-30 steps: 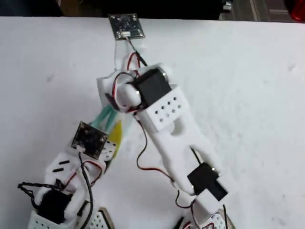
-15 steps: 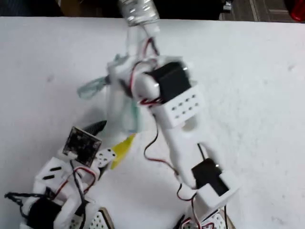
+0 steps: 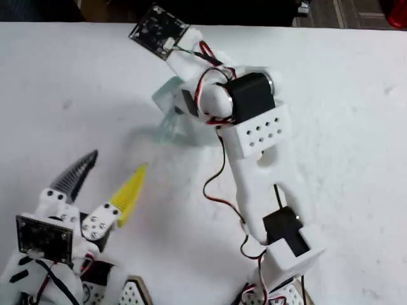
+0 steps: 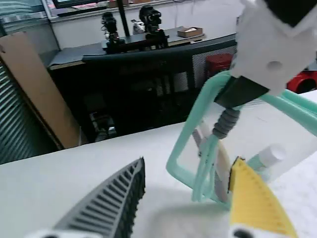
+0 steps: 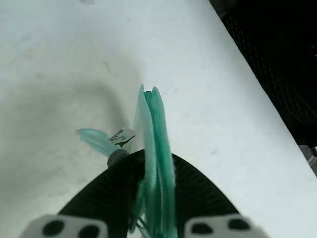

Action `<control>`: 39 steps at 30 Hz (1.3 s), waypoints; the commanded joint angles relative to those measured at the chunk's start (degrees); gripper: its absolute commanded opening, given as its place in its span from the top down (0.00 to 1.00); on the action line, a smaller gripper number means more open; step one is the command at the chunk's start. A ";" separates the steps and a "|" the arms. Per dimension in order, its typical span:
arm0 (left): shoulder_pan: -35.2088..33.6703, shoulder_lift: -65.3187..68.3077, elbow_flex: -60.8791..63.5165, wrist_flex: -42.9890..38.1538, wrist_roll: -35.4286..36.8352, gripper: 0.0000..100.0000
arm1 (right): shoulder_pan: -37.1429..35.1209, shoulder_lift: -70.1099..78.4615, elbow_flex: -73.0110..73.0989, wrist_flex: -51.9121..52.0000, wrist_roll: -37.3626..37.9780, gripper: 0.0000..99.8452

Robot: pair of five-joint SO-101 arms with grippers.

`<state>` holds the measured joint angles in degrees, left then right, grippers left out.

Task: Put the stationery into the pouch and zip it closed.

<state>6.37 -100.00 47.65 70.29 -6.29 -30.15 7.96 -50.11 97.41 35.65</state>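
My right gripper [image 3: 182, 105] is shut on the top edge of a translucent teal pouch [image 3: 168, 119], which it holds up on edge near the table's far middle. In the right wrist view the pouch [image 5: 154, 130] stands as a thin teal band pinched by the right gripper [image 5: 156, 171]. My left gripper [image 3: 119, 160] is open at the near left, well apart from the pouch, with nothing between its black and yellow fingers. From the left wrist view the pouch [image 4: 190, 148] hangs beyond the left gripper [image 4: 189, 163], and a white tube [image 4: 267, 154] and other stationery show through it.
The white table [image 3: 343, 95] stretches open to the right and far left. The right arm's white links and loose wires [image 3: 254, 171] cross the middle. Beyond the far edge lie a dark drop and room furniture [image 4: 143, 59].
My left arm has pulled back toward the near left and its fingers now stand apart. The right arm has swung the pouch up and toward the far edge.
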 commanded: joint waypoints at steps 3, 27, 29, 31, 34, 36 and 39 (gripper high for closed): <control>-4.26 0.84 6.24 -7.82 -1.58 0.71 | -0.57 -6.20 -2.11 1.19 5.80 0.98; 17.63 0.84 14.59 -10.29 -11.16 0.72 | -11.03 -46.99 39.12 1.10 31.38 0.98; 17.63 0.84 14.68 -10.29 -10.99 0.72 | -12.09 -47.25 40.09 1.19 33.58 0.98; 17.63 0.84 14.68 -10.29 -10.90 0.72 | -12.79 -48.04 41.58 1.19 36.48 0.98; 17.71 0.75 15.82 -10.64 -10.81 0.72 | -14.02 -49.10 42.99 1.10 41.67 0.98; 17.80 0.66 18.02 -11.87 -10.81 0.72 | -14.64 -48.84 42.99 1.10 42.81 0.98; 18.68 0.66 22.07 -14.77 -10.81 0.72 | -15.78 -48.13 42.90 0.92 43.87 0.98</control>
<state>23.43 -99.91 66.37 59.82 -16.84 -44.57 -39.43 -6.51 97.58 77.85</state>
